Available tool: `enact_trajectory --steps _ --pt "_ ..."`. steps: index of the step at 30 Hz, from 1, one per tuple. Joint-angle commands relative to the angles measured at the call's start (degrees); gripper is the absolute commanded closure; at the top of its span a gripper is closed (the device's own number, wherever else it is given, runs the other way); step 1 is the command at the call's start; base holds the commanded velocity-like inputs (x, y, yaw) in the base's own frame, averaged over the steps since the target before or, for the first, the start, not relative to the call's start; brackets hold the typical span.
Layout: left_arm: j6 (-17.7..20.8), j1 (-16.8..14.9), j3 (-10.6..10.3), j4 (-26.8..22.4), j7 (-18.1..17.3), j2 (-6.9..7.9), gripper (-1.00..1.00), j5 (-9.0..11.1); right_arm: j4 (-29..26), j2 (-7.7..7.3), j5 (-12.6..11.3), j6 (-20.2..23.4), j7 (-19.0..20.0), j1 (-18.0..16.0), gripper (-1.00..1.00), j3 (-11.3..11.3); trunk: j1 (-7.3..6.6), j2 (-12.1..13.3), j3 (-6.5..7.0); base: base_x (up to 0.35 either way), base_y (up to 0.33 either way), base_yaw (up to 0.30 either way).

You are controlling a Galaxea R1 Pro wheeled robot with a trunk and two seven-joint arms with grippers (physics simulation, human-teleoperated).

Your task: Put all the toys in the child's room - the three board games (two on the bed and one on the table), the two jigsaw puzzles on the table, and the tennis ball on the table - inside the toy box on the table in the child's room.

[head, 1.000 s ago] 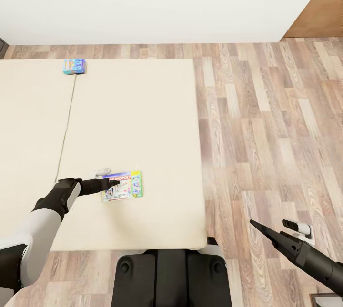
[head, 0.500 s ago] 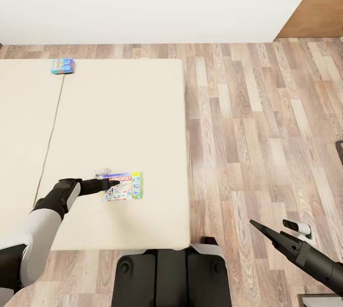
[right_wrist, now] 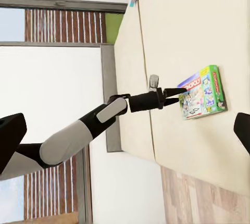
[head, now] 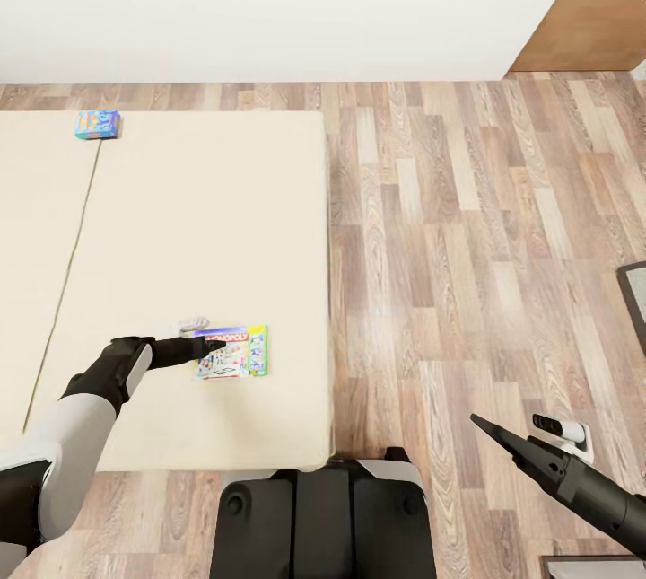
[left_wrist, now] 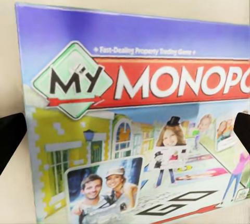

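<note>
Monopoly box [head: 231, 352] in left end effector [head: 213, 346], near bed [head: 224, 229] edge.

Domestic setting, a bedroom in a home, simulator render. A large low bed with a plain beige cover [head: 197, 229] is taking up much of the head view, a seam running down its cover. Wood-plank floor in mixed brown and grey tones [head: 467, 229] is stretching beside it, meeting a plain white wall [head: 269, 4]. A brown wooden panel [head: 588, 13] is standing at the far corner. Two printed game boxes are in view: a green-edged Monopoly board game box [head: 231, 351] held in the left gripper and a smaller blue box with yellow lettering [head: 96, 124] lying on the cover, well apart, suggesting a child's room. The right wrist view is showing a tall dark-framed window [right_wrist: 57, 62].
</note>
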Motion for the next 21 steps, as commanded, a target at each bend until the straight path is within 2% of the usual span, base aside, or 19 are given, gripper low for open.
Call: enact_trajectory --steps 1,10,21 --pt "0.45 -0.02 0.43 -0.07 -0.41 -0.05 -1.00 -0.33 0.00 -0.03 -0.09 0.55 0.11 -0.02 -1.00 -0.01 0.03 -0.09 -0.06 0.000 -0.067 0.000" --pt "0.45 -0.02 0.37 -0.07 -0.43 0.02 -1.00 -0.32 0.26 -0.01 -0.06 0.55 -0.05 -0.05 -1.00 0.00 0.03 -0.09 -0.06 0.000 -0.018 0.000" --pt "0.45 -0.02 0.36 -0.07 -0.44 0.01 -1.00 -0.33 0.51 -0.01 -0.06 0.55 -2.23 -0.05 -1.00 0.20 0.03 -0.09 -0.06 0.000 -0.001 0.000"
